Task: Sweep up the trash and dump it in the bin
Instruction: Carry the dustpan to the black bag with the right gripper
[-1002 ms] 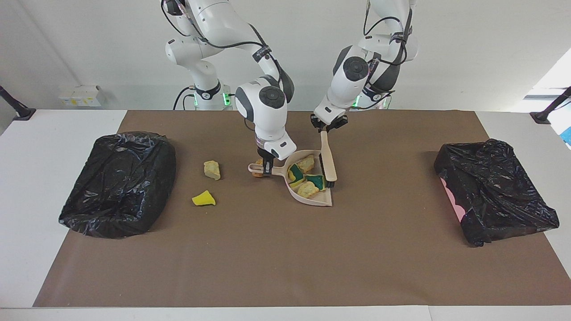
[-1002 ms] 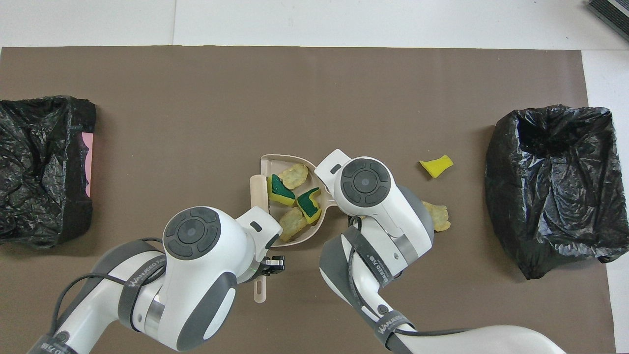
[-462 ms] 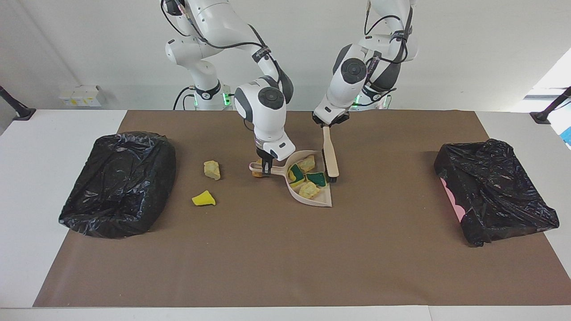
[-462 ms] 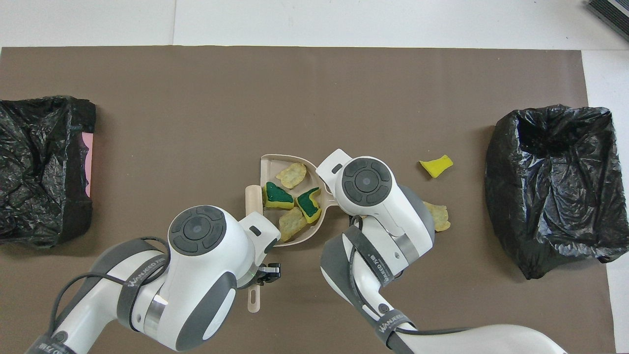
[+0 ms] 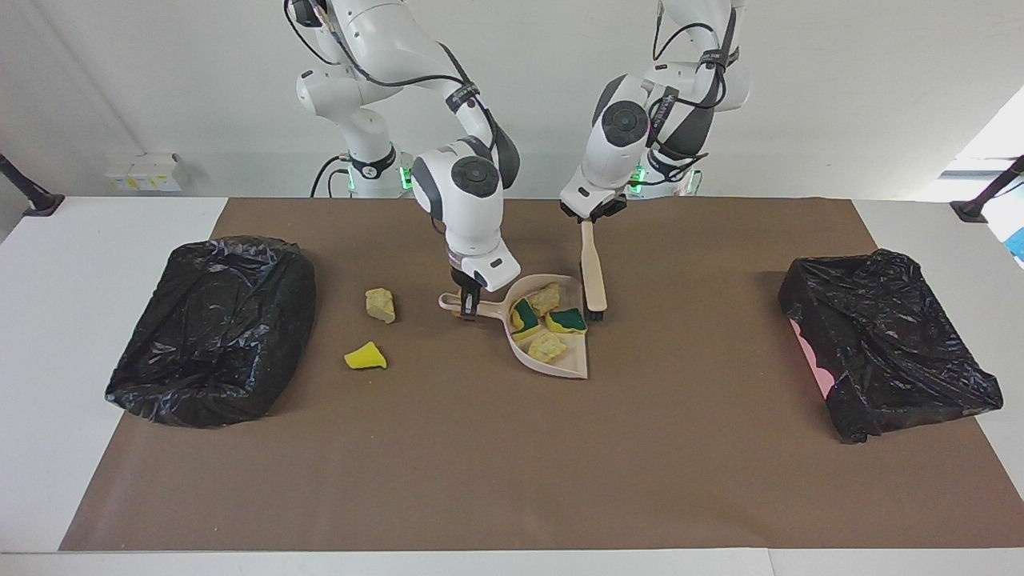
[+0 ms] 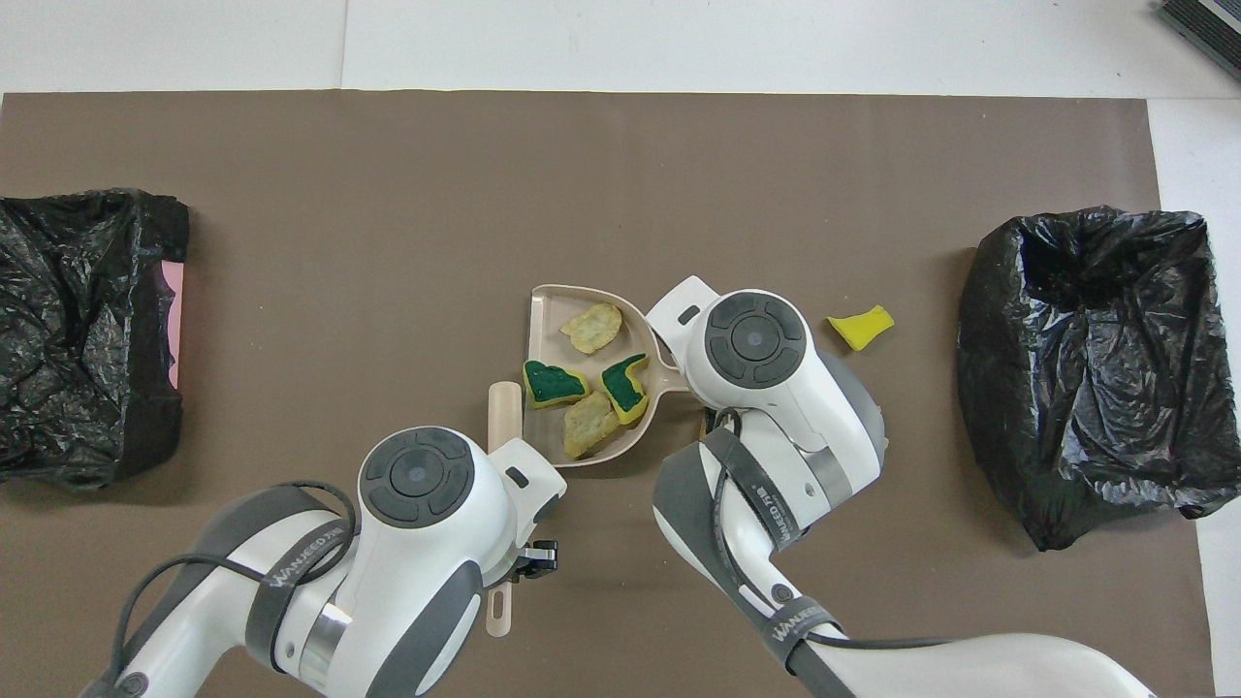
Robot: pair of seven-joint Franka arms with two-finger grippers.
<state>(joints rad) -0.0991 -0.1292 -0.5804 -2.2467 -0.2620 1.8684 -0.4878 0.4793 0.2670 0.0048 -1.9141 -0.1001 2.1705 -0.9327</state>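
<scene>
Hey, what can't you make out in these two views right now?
Overhead view: the right arm covers the beige chunk on the mat, and the right gripper on the dustpan handle.
Overhead view: the left arm covers most of the brush.
Both views: crumpled plastic hides the bins' insides.

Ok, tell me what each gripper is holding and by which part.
The right gripper holds the dustpan by its handle. The left gripper holds the brush by the top end of its handle.

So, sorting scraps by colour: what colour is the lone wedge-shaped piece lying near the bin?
The wedge-shaped piece is plain bright yellow, clearest in the overhead view.
</scene>
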